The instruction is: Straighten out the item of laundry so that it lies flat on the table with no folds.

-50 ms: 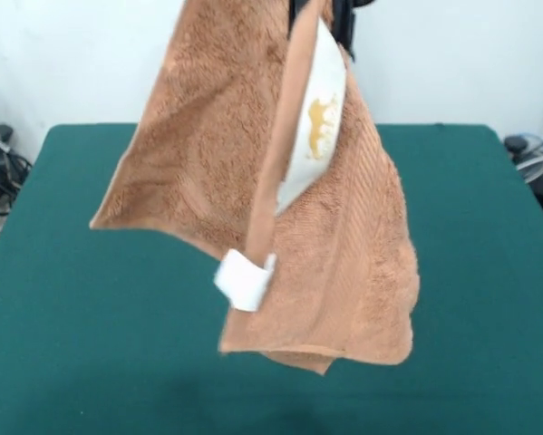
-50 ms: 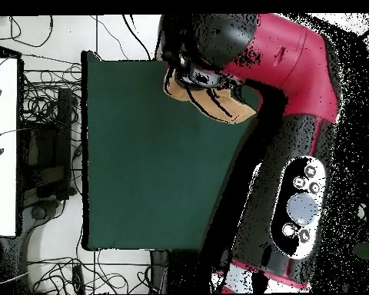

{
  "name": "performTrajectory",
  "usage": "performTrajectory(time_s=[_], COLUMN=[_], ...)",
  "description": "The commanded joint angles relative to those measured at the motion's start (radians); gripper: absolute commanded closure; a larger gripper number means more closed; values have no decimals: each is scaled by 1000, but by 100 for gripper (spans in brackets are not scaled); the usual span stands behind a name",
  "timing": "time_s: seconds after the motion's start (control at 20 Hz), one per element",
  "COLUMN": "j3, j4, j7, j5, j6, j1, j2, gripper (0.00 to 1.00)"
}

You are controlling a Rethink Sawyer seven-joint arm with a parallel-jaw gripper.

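One towel, tan-orange terry, hangs lengthwise from my gripper above the table: folded, white label curled, lower hem clear of green felt. White wall behind. Overhead: arm covers the right side; towel bunched beneath, cables alongside. My grip pinches its top edge.
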Motion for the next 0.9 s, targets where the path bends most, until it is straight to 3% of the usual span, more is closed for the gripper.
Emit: performTrajectory(time_s=[0.05,0.25,0.4,0.6,0.75,0.9], j3=[85,84,77,46,4,-21], j4=[206,71,38,219,364,454], j7=[35,-20,-49,-18,70,137], j5=[-28,-81,-111,-199,-285,-338], j6=[-278,-254,-275,-537,-733,-852], j1=[-28,-29,-30,-2,40,59], j2=[-68,-1,13,-91,-172,-219], gripper=[100,100,100,100,100,100])
